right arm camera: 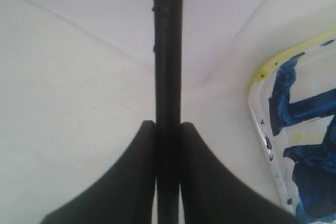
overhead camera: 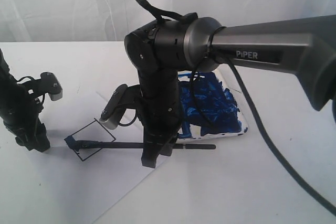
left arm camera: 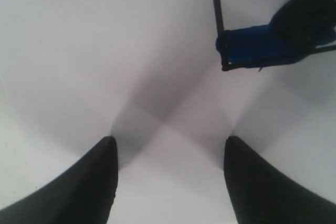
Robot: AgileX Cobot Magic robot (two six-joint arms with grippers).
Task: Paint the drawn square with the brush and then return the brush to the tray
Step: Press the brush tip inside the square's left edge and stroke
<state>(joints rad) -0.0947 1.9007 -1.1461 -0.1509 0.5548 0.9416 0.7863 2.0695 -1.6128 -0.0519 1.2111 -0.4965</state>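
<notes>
Right tool (overhead camera: 155,156) closed on the shaft of the brush (overhead camera: 131,145), which lies nearly flat with its blue tip at 9 o'clock, touching the left corner of the drawn square (overhead camera: 92,132). Left tool (overhead camera: 31,142) open and empty, set down at 9 o'clock of the square, just beside it on the paper sheet (overhead camera: 105,182). Tray (overhead camera: 240,131), smeared blue, sits at 2 o'clock of the right tool on the tabletop (overhead camera: 236,192). Progress, as judged: paint covers only that one corner; most of the interior is bare white. Filling the square and returning the brush to the tray are both left to do
</notes>
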